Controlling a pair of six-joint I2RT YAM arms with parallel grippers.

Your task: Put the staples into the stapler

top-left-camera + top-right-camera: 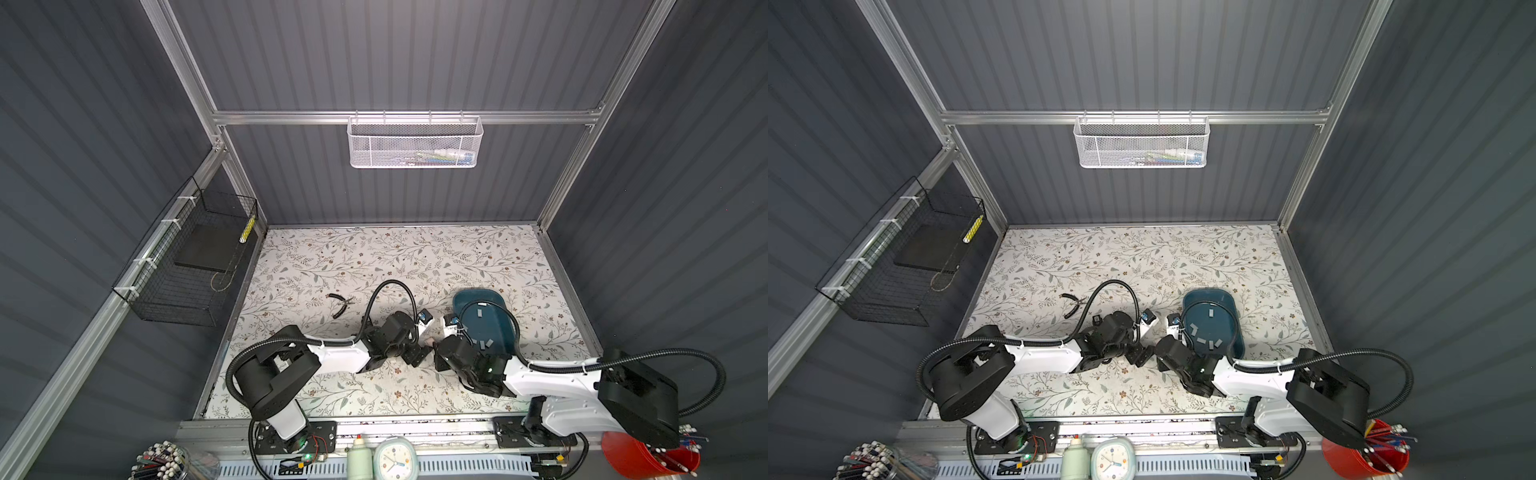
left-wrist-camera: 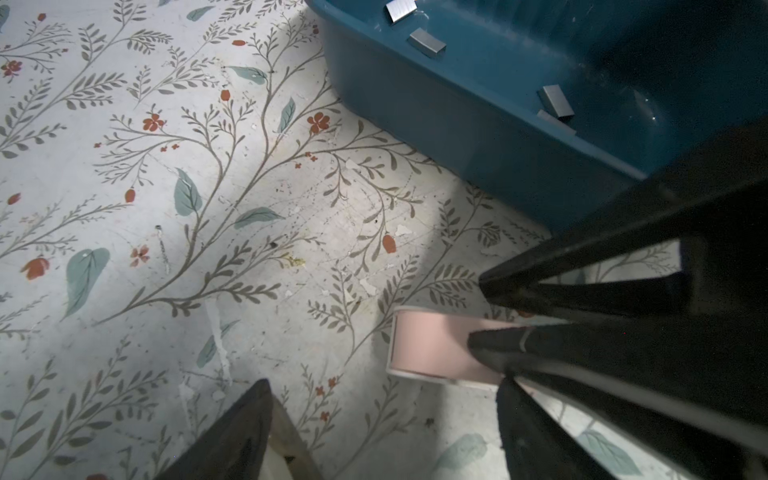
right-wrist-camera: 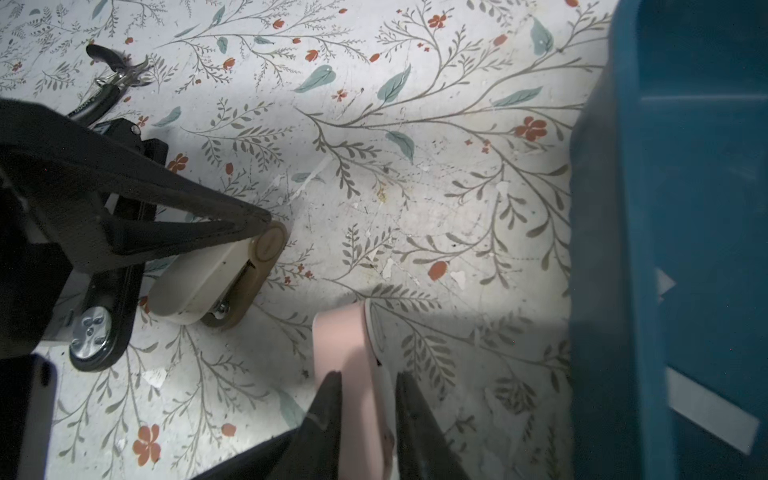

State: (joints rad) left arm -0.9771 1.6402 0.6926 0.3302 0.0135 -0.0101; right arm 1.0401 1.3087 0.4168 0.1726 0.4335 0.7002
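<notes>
We find the right pincer [image 3: 369,378] closed on the pink plastic stapler [image 3: 345,336], low over the floral tabletop [image 3: 415,208]. The left pincer [image 2: 381,386] gapes wide, 1 finger [image 3: 232,216] touching a cream plastic stapler [image 3: 208,286], gripping nothing. We judge the stapler is being secured; next, its magazine must open. The staples [image 2: 427,43], short flat grey metal strips, lie loose in the teal plastic tub [image 2: 457,137].

On the table [image 1: 1142,257] we list: tub [image 1: 1221,328] right of centre, staples [image 1: 1209,312] lying scattered inside it, pliers [image 1: 1075,304] well to its left. Between them we record the right-hand stapler [image 3: 353,365] just beside the tub, and the left-hand stapler [image 3: 208,282] near it.
</notes>
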